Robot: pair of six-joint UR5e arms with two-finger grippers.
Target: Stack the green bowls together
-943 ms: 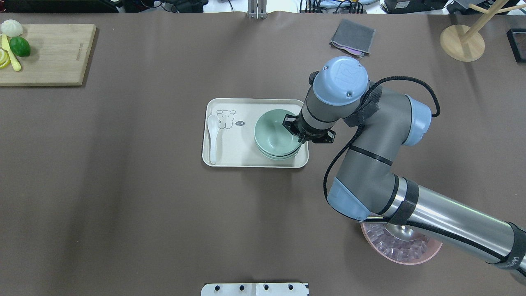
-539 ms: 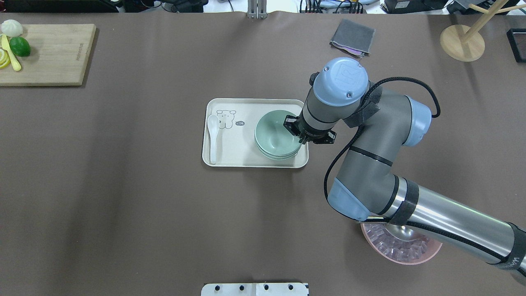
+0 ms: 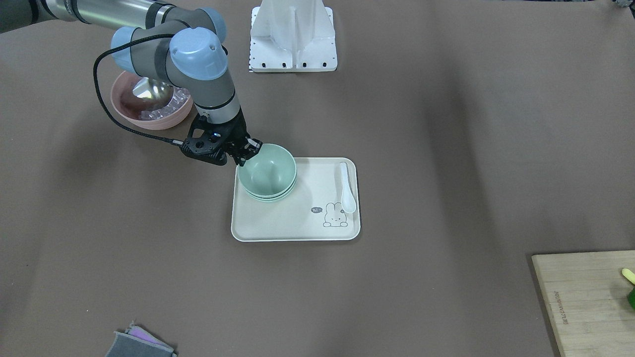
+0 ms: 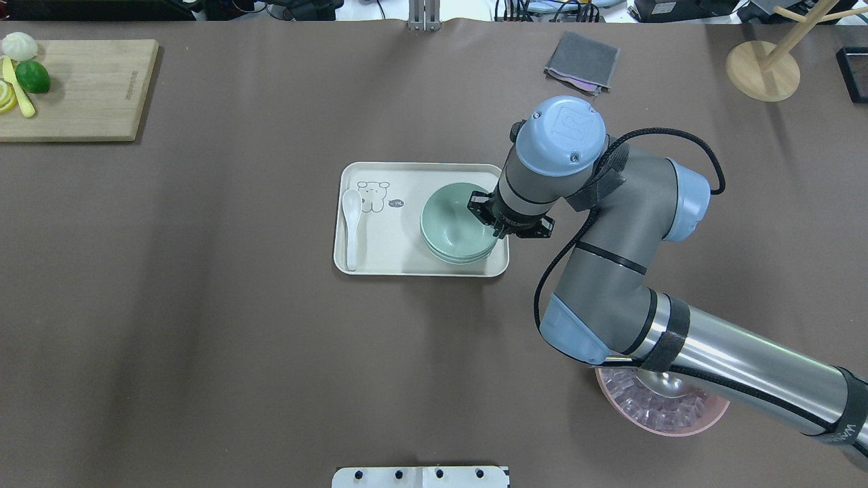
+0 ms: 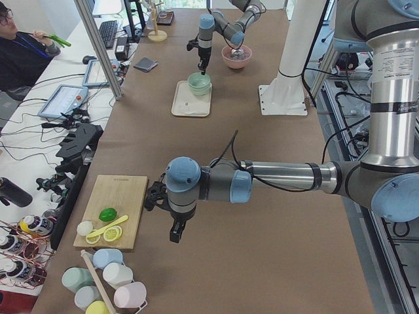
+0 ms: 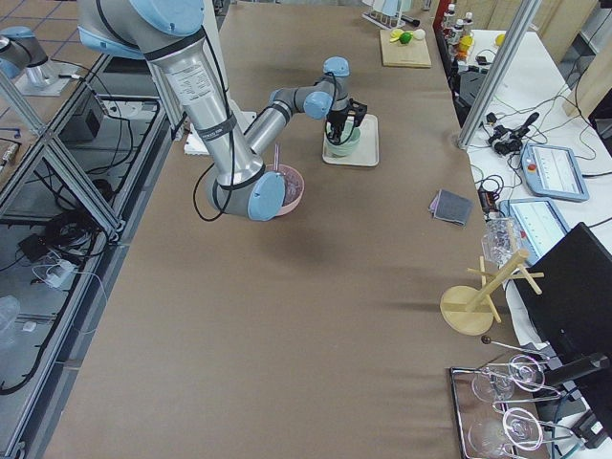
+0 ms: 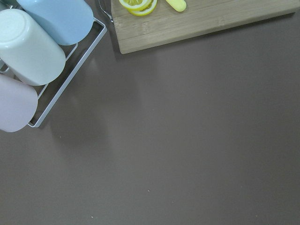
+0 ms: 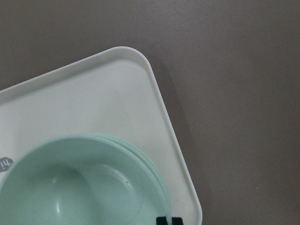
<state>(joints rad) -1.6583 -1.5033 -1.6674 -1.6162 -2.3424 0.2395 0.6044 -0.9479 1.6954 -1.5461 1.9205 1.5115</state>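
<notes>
While the left arm just hangs over bare bench down at the left end, right by the wooden cutting board, all the action is mid-bench. The green bowls sit nested in one stack on the cream tray, at the tray's end nearer the bench's right end, well apart from the white spoon lying at the tray's other end. The right hand is down at the stack's rim on the side facing the right end. Its fingers are narrow and, as far as I can see, pinched onto the edge of the top bowl. That one sits down inside the others, whose rims peek out underneath. The left hand only shows small in the side view, so I can't tell if it's wide or narrow. Its wrist camera gets just bench, the board's edge and a wire rack of cups. The pink bowl with the metal scoop sits near the robot-side edge toward the right end, partly under the right arm. A grey cloth lies by the far edge.
</notes>
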